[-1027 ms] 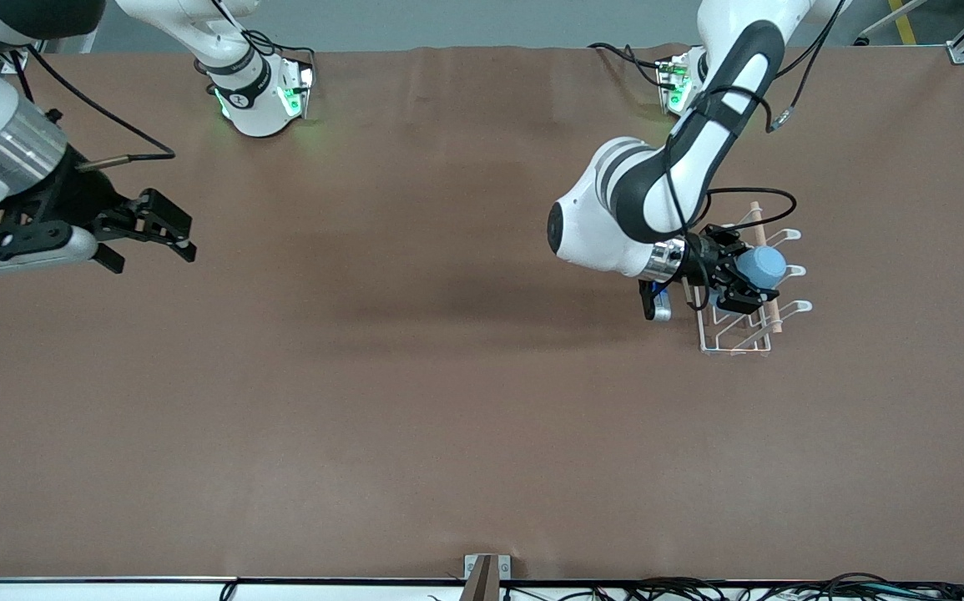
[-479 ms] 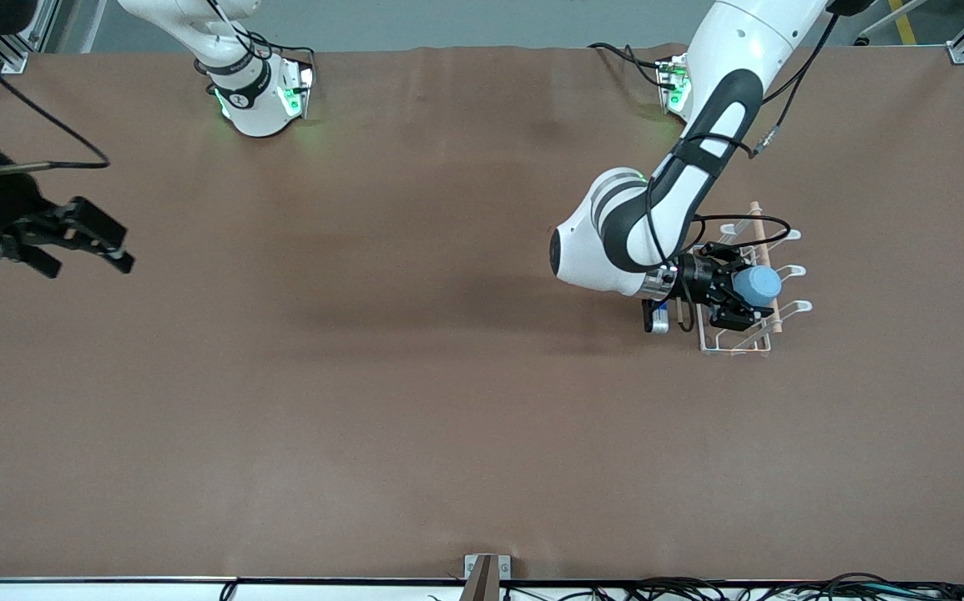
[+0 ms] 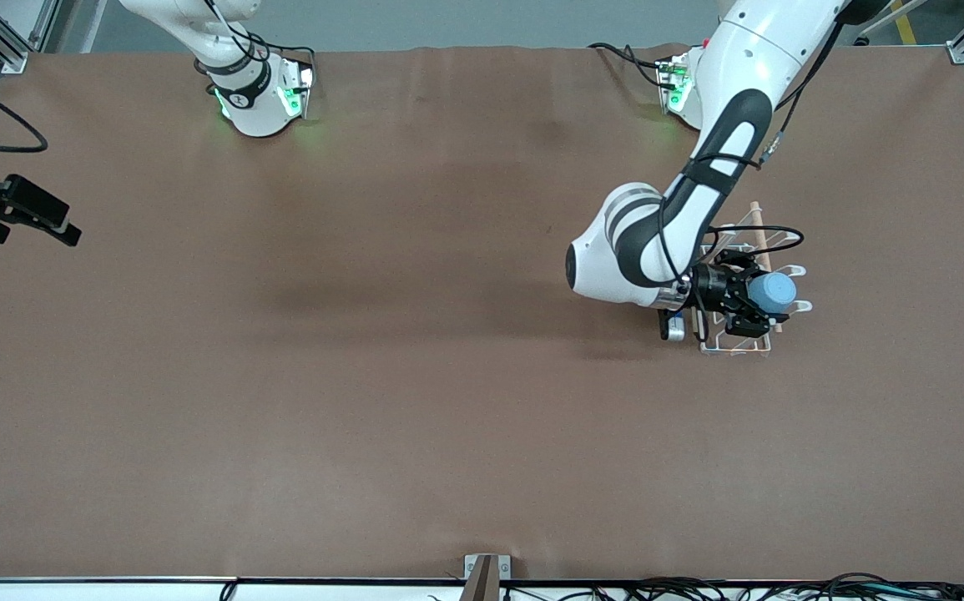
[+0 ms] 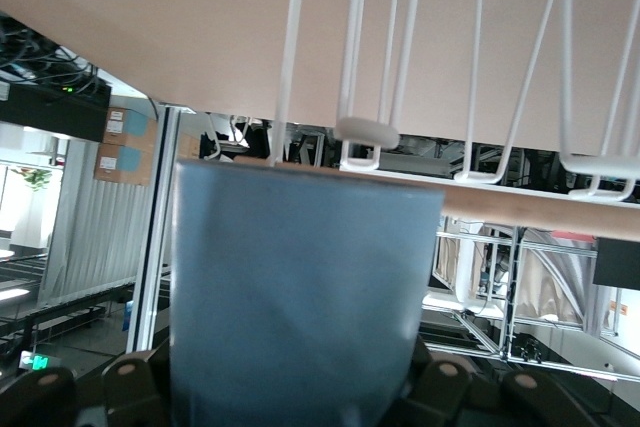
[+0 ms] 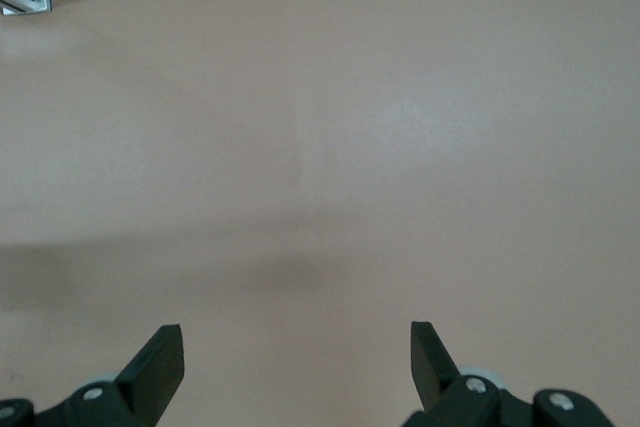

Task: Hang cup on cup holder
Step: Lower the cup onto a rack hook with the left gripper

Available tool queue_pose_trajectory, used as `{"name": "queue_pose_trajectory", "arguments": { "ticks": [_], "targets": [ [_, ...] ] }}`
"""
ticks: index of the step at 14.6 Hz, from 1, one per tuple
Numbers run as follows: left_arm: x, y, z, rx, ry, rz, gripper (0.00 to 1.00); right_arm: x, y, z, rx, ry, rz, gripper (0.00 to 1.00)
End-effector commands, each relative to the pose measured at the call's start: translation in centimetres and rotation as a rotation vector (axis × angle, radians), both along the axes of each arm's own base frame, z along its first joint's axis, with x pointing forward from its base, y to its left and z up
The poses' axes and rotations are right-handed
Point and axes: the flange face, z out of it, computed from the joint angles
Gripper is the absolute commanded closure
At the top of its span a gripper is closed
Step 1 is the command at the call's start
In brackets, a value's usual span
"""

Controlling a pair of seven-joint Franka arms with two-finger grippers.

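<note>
Cup point(image 3: 771, 293) held in my left end effector point(image 3: 755, 304), fingers pinching its sides, upside down at the cup holder point(image 3: 736, 346), which stands on the tabletop point(image 3: 415, 401) at the left arm's end. I hold the cup mouth down, I judge, so that it can be slipped over one of the upturned prongs point(image 3: 794, 270) and not set down upright. In the left wrist view the cup point(image 4: 300, 287) fills the space between the fingers, with the white wires point(image 4: 350, 67) of the holder and its wooden rod point(image 4: 520, 202) just past the cup's end; which prong it is lined up with I cannot tell. Hanging is not yet done, by my reading, since the grip is not released. My right end effector point(image 3: 27, 221) waits over bare tabletop at the right arm's end, fingers point(image 5: 160, 362) spread wide and holding nothing, well apart from the work.
</note>
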Motion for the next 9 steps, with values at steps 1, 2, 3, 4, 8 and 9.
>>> {"name": "queue_pose_trajectory", "arguments": {
  "ticks": [1, 2, 3, 4, 8, 9],
  "targets": [
    [0.0, -0.3, -0.2, 0.018, 0.003, -0.024, 0.57, -0.7, 0.2, -1.3, -0.015, 0.02, 0.021, 0.0],
    [-0.1, -0.4, -0.8, 0.019, 0.004, -0.024, 0.57, -0.7, 0.6, -1.5, -0.017, 0.026, 0.028, 0.0],
    [-0.1, -0.6, -1.0, 0.018, -0.008, -0.023, 0.57, -0.7, 0.5, -2.1, -0.032, 0.037, 0.029, 0.0],
    [-0.2, -0.7, -1.5, 0.019, -0.012, -0.023, 0.54, -0.7, 0.5, -2.5, -0.047, 0.043, 0.033, 0.0],
    [-0.2, -0.9, -1.9, 0.01, -0.052, -0.012, 0.0, -0.6, -0.3, -3.1, -0.059, 0.051, 0.05, 0.0],
    [-0.3, -1.0, -2.0, 0.005, -0.073, -0.008, 0.0, -0.5, -0.4, -3.1, -0.058, 0.043, 0.057, 0.0]
  ]
}}
